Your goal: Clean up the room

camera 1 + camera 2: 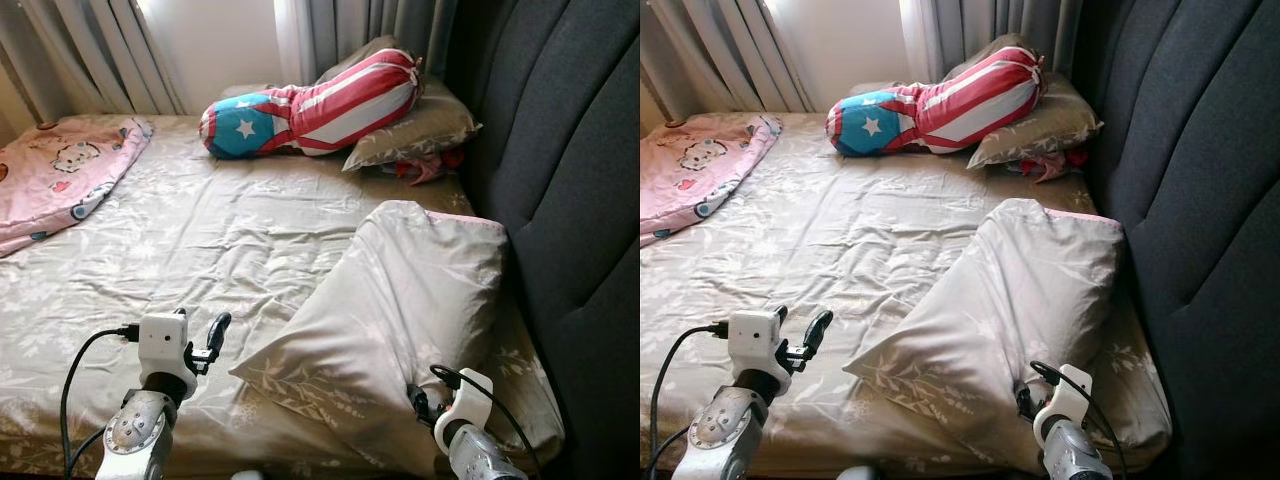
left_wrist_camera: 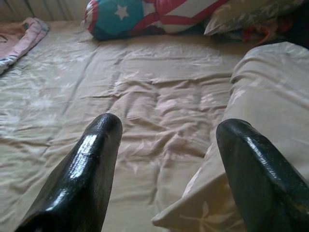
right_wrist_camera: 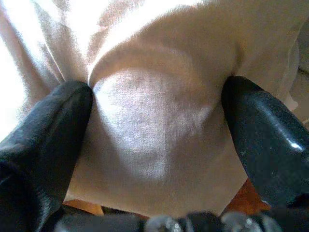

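Note:
A big beige pillow (image 1: 400, 300) with a leaf print lies on the bed, beside the dark headboard (image 1: 570, 200). My right gripper (image 1: 418, 395) is at the pillow's near lower edge. In the right wrist view the two fingers (image 3: 53, 125) press into a bulge of the pillow's fabric (image 3: 154, 111), but the gripper (image 3: 157, 92) is still open. My left gripper (image 1: 202, 335) hovers open over the beige sheet (image 1: 200, 240), just left of the pillow's near corner (image 2: 193, 212), holding nothing.
At the head of the bed a stars-and-stripes bolster (image 1: 310, 105) lies on a second beige pillow (image 1: 420, 130), with a red item (image 1: 425, 168) beside it. A pink blanket (image 1: 60, 170) covers the far left. Grey curtains (image 1: 100, 50) hang behind.

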### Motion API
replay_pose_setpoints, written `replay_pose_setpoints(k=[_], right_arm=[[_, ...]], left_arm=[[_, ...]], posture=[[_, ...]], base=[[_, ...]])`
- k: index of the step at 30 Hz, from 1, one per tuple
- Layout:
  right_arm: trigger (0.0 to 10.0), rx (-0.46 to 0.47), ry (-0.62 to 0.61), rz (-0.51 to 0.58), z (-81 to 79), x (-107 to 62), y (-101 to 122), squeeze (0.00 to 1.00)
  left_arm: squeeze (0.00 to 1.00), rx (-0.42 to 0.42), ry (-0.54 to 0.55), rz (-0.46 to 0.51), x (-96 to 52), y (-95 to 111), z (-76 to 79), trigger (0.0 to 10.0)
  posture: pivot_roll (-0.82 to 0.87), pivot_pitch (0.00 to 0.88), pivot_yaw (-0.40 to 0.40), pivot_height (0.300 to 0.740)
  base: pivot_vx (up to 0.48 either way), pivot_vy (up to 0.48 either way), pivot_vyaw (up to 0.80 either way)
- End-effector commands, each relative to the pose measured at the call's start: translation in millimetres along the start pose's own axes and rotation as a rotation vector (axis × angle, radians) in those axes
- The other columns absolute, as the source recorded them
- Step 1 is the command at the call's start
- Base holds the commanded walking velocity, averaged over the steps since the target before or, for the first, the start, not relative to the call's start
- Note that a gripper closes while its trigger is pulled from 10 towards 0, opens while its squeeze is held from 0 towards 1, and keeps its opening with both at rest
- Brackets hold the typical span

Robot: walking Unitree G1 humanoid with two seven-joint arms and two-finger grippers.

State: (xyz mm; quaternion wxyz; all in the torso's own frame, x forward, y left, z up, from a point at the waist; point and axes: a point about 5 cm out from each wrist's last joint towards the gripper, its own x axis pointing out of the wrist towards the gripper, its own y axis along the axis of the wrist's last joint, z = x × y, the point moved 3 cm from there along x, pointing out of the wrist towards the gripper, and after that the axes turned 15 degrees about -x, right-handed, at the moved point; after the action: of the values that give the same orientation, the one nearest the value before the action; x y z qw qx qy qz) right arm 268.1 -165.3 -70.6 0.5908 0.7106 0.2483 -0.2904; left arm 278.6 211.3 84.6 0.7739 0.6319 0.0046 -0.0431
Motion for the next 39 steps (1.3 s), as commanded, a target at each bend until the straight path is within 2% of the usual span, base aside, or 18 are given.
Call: replay_pose_setpoints(k=[1, 6, 13, 24, 39], right_arm=[[0.0, -0.018, 0.028, -0.064, -10.8, -0.8, -15, 0.00], [0.0, -0.049, 0.048, -0.089, -14.8, -2.2, -24, 0.00], [0.0, -0.048, 0.054, -0.106, -16.3, -3.7, -31, 0.00], [0.0, -0.036, 0.052, -0.097, -19.0, -3.4, -30, 0.00], [0.0, -0.033, 0.050, -0.061, -18.9, -0.9, -17, 0.00]], left_arm=[[0.00, 0.005, 0.014, 0.003, -4.2, 5, -3.8, 10.0], [0.00, 0.003, 0.018, -0.005, -10.5, 6, -1.9, 10.0], [0.00, -0.004, 0.020, -0.016, -12.5, 6, 2.0, 10.0], [0.00, -0.009, 0.017, -0.016, -5.4, 6, 5.3, 10.0], [0.00, 0.006, -0.014, -0.020, 13.9, 4, 10.7, 10.0]], posture=[[0.18, 0.106, 0.027, 0.655], [0.18, 0.129, 0.022, 0.655], [0.18, 0.146, 0.020, 0.655], [0.16, 0.137, 0.012, 0.655], [0.14, 0.077, 0.002, 0.655]], base=[[0.000, 0.000, 0.00], [0.000, 0.000, 0.00], [0.000, 0.000, 0.00], [0.000, 0.000, 0.00], [0.000, 0.000, 0.00]])
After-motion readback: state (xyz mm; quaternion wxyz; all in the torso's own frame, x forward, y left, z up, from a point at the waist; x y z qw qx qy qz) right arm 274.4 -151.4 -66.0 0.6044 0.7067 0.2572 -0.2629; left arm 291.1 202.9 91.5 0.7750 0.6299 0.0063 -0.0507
